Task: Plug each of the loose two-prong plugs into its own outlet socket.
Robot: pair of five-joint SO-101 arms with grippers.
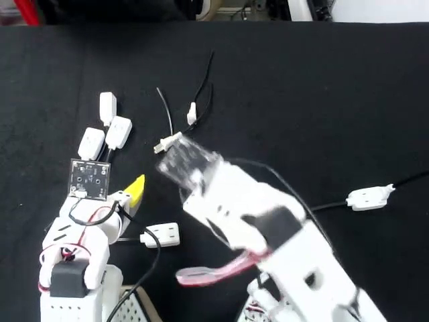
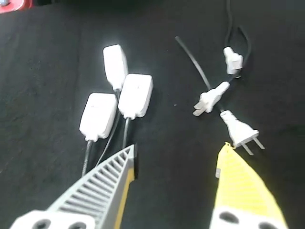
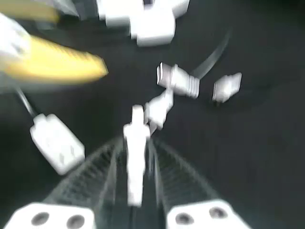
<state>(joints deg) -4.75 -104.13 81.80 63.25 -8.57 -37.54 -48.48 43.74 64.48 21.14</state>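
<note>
Your right gripper (image 3: pixel 136 141) jaws are pinching narrow on a plug (image 3: pixel 135 167), just beside three loose plugs (image 3: pixel 178 81). The left gripper (image 2: pixel 177 147) is gaping empty near the sockets (image 2: pixel 136 95). You're risking the plug twisting in that thin pinch, or its cord dragging neighbours.

Three white rectangular plastic outlet sockets (image 2: pixel 136 95) on dark cords lie flat in a tight cluster, touching; a fourth socket (image 1: pixel 164 234) lies nearer the arms; a fifth socket (image 1: pixel 369 197) lies well apart to the right; three small white two-prong plugs (image 2: pixel 211 97) on black cords lie loose beside the cluster; a fourth plug (image 2: pixel 239 131), prongs free, seems to sit within the right claw (image 3: pixel 136 138).
</note>
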